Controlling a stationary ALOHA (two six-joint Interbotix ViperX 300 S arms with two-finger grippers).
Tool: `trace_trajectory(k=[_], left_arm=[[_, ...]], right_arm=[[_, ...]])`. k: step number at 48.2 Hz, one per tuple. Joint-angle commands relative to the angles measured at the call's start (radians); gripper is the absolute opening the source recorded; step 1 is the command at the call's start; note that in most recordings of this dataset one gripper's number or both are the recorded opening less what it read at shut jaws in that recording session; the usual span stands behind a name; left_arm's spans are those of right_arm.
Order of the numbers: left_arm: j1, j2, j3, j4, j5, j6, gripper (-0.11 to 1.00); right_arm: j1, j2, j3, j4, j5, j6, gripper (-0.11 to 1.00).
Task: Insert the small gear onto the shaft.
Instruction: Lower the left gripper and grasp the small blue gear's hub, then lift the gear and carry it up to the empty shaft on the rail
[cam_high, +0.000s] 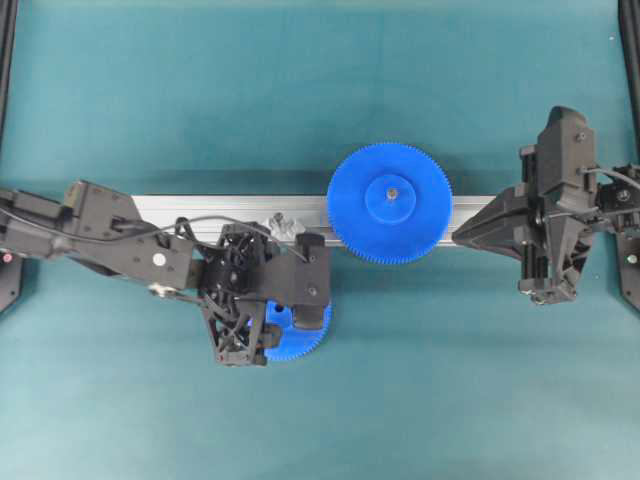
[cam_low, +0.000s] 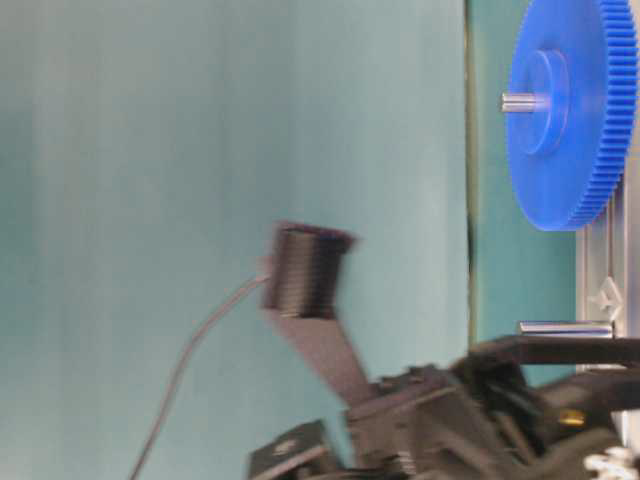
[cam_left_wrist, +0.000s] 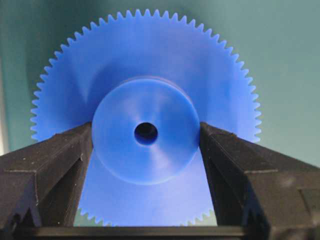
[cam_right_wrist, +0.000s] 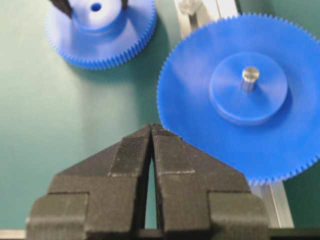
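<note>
The small gear (cam_high: 303, 346) is held a little above the green mat just in front of the rail, hub up; the right wrist view shows it too (cam_right_wrist: 100, 35). My left gripper (cam_high: 290, 322) reaches down over it. In the left wrist view its two fingers (cam_left_wrist: 75, 150) press on opposite sides of the round hub (cam_left_wrist: 165, 110), so the left gripper (cam_left_wrist: 146, 134) is shut on it. The shaft (cam_high: 283, 226) stands on the rail just behind that gripper, a thin grey pin (cam_low: 565, 328). My right gripper (cam_right_wrist: 151, 127) is shut and empty, its tip (cam_high: 458, 237) beside the wider gear.
A wider blue gear (cam_high: 390, 205) sits on its own pin (cam_right_wrist: 249, 76) on the aluminium rail (cam_high: 190, 208), which runs across the middle of the green mat. Black frame posts (cam_high: 8, 60) stand at the table's side edges.
</note>
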Motion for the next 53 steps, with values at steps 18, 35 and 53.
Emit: trace_trajectory(k=[18,35,53], left_arm=[[0.014,-0.155,-0.080,0.002,0.084,0.017,0.72],[0.130,-0.242,-0.084,0.008,0.184,0.071,0.72],[0.209,-0.183,-0.069,0.008,0.161,0.172,0.72]], right_arm=[[0.000,-0.008,-0.003,0.000,-0.038,0.008,0.08],[0.000,-0.009,-0.003,0.000,-0.038,0.008,0.08],[0.002,-0.014,-0.006,0.000,-0.038,0.008,0.08]])
